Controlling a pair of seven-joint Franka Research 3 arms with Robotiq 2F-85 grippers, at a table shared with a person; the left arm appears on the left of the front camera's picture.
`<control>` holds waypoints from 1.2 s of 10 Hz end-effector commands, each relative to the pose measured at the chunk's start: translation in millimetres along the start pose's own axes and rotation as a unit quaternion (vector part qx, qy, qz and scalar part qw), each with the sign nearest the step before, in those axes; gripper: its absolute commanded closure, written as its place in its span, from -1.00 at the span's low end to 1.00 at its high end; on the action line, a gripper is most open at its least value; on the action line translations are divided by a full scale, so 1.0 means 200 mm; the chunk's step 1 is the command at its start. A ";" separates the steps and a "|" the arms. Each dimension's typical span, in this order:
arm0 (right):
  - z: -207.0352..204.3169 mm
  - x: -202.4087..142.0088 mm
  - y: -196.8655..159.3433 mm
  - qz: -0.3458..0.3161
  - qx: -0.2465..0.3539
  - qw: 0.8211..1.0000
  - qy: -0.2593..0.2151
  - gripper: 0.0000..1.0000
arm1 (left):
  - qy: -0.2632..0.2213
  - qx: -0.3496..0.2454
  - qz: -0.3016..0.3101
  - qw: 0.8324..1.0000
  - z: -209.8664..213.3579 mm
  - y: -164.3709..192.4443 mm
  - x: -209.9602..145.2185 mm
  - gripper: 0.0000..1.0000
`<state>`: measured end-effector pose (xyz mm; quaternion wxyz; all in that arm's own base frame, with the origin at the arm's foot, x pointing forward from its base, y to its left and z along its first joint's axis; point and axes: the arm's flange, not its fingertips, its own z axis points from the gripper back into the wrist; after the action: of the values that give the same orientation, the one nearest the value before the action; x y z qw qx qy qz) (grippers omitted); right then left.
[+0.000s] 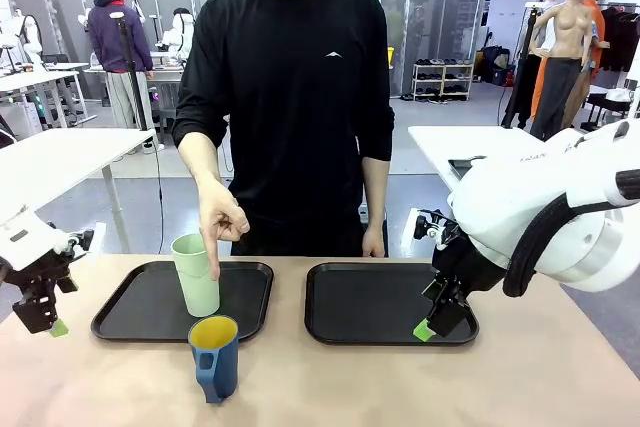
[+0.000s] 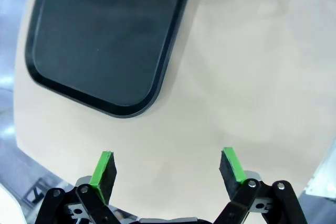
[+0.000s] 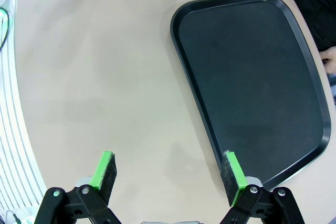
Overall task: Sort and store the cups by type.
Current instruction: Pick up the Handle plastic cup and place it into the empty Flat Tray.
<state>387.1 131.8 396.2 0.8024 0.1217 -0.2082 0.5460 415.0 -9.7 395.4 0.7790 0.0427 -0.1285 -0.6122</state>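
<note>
A person's hand (image 1: 222, 219) touches the mint-green tumbler (image 1: 196, 274) on the centre-left tray (image 1: 130, 317), blue mug (image 1: 214, 355) just below it, left gripper (image 2: 168, 166) and right gripper (image 3: 168, 169) both spread, empty.

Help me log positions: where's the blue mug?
Front view: the blue mug stands on the table, left of centre, just robot-side of the left tray.

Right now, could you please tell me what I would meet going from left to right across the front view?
left hand → left black tray → right black tray. The tumbler and mug overlap the left tray, and the right hand overlaps the right tray, so I left them out.
</note>
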 end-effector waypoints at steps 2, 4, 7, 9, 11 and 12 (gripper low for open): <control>-0.01 0.00 0.01 -0.009 -0.007 1.000 0.005 -1.00 | -0.008 -0.028 -0.052 0.998 -0.06 -0.11 -0.03 -1.00; -0.01 0.00 0.01 -0.009 -0.007 1.000 0.005 -1.00 | 0.002 -0.011 -0.034 0.999 -0.02 -0.02 0.00 -1.00; -0.01 0.00 0.01 -0.009 -0.007 1.000 0.005 -1.00 | 0.002 -0.011 -0.034 0.999 -0.02 -0.02 0.00 -1.00; -0.01 0.00 0.01 -0.009 -0.007 1.000 0.005 -1.00 | 0.002 -0.011 -0.034 0.999 -0.02 -0.02 0.00 -1.00; -0.01 0.00 0.01 -0.009 -0.007 1.000 0.005 -1.00 | 0.007 -0.002 -0.096 0.995 -0.08 -0.03 0.04 -1.00; -0.01 0.00 0.01 -0.009 -0.007 1.000 0.005 -1.00 | 0.001 -0.001 -0.125 0.992 -0.10 -0.05 0.08 -1.00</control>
<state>387.1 131.8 396.2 0.8023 0.1217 -0.2082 0.5460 414.5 -23.1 386.2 0.7266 0.0499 -0.1120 -0.6760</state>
